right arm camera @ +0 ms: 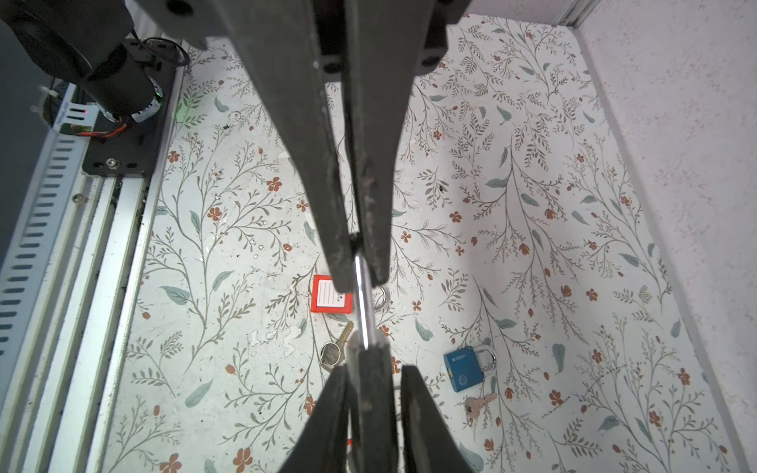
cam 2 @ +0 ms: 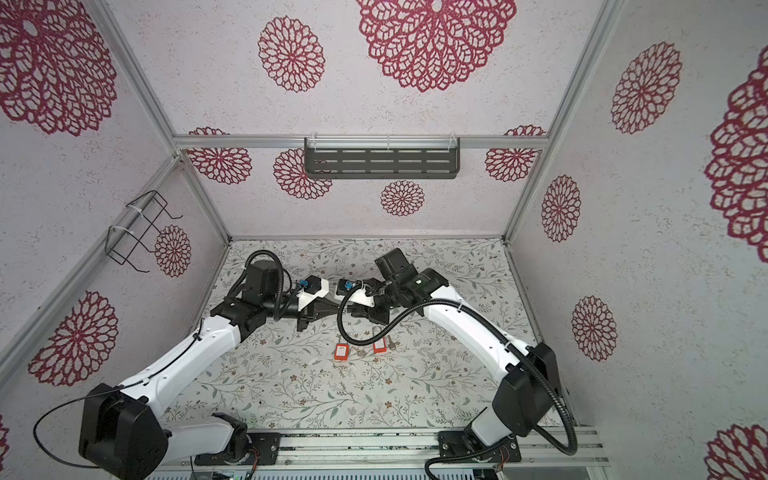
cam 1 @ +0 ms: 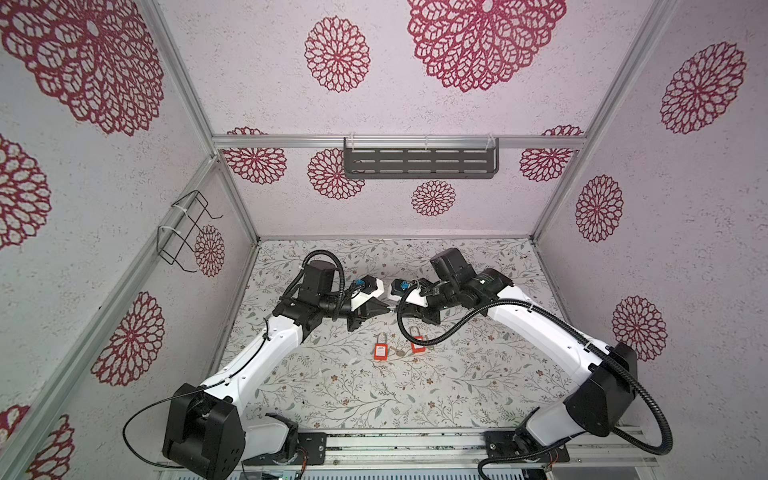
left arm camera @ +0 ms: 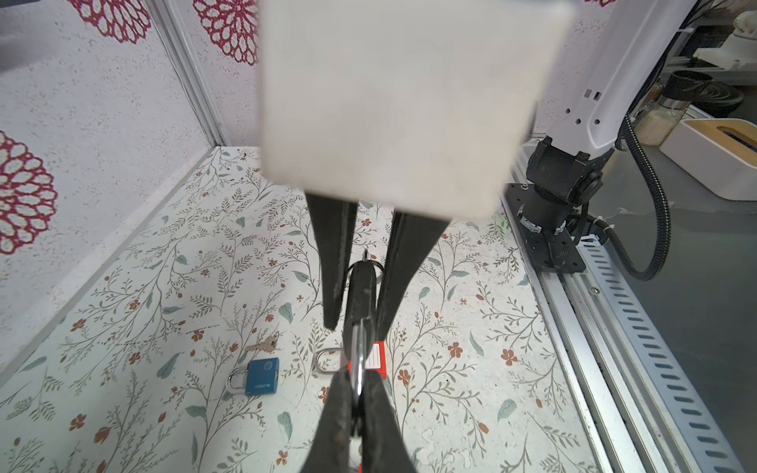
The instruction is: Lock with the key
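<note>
We see left gripper (left arm camera: 355,379) jaws clamped on the key (right arm camera: 364,311) blade, mid-air above the counter (right arm camera: 229,229). Right gripper (right arm camera: 375,368) jaws straddle its black head, not pinching. We judge a handover, freeing the blade for the red padlock (right arm camera: 331,294).

Bright, even light fills every view. The arms (cam 1: 257,353) cast only faint, soft shadows on the floor (cam 1: 353,399). Both top views stretch toward the frame edges. In the left wrist view, a white block (left arm camera: 401,102) at upper centre is blurred, and glare streaks the key (left arm camera: 359,364).
</note>
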`<state>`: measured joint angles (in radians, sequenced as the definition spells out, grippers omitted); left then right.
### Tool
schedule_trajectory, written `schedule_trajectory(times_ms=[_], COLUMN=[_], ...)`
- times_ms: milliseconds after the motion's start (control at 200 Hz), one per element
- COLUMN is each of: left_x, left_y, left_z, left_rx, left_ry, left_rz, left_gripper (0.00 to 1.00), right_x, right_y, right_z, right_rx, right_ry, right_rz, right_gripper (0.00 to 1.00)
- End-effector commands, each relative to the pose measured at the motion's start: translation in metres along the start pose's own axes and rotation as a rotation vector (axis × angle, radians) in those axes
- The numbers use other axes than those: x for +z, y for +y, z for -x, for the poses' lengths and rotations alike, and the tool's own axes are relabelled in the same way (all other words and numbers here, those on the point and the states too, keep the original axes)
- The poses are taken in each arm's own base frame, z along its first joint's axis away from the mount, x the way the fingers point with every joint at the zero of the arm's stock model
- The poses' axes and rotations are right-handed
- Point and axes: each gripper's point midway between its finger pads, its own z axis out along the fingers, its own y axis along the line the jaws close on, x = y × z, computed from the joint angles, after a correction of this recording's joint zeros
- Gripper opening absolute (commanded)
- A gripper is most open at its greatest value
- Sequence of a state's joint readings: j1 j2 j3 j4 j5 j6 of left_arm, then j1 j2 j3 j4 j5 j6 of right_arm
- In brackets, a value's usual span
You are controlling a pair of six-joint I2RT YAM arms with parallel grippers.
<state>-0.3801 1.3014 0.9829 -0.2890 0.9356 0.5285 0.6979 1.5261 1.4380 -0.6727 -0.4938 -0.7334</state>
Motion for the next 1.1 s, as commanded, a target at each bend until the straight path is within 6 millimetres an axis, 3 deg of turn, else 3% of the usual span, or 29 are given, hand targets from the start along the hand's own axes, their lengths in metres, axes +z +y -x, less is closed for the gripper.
schedule_trajectory(times_ms=[0, 165, 285, 355, 445, 656, 1096], left_x=[0.0, 0.0, 0.001, 0.0, -0.005, -0.012, -0.007], left_y=[-0.005, -0.006, -0.005, -0.001, 0.003, -0.002, -0.01], left_z=[0.012, 0.01, 0.01, 0.009, 0.006, 0.0, -0.002], left_rx=[0.033, 0.027, 0.021, 0.002, 0.014, 0.053, 0.054], left_ry=[-0.041, -0.038, -0.039, -0.024, -0.004, -0.015, -0.066], left_rz=[-0.023, -0.025, -0.027, 0.002, 0.056, 0.104, 0.065], left_gripper=[0.0, 0.0, 0.0, 0.33, 0.39, 0.35, 0.28], right_x=[-0.007, -0.007, -0.007, -0.007, -0.009, -0.012, -0.015], right_y=[0.003, 0.007, 0.011, 0.012, 0.014, 0.017, 0.017], right_z=[0.012, 0.013, 0.012, 0.01, 0.008, 0.008, 0.014], right_rx=[-0.011, -0.018, -0.025, -0.026, -0.027, -0.026, -0.015], right_ry=[-0.047, -0.06, -0.065, -0.06, -0.053, -0.066, -0.087], right_rz=[0.021, 0.036, 0.055, 0.055, 0.046, 0.043, 0.051], right_gripper=[0.2, 0.17, 0.09, 0.08, 0.06, 0.05, 0.05])
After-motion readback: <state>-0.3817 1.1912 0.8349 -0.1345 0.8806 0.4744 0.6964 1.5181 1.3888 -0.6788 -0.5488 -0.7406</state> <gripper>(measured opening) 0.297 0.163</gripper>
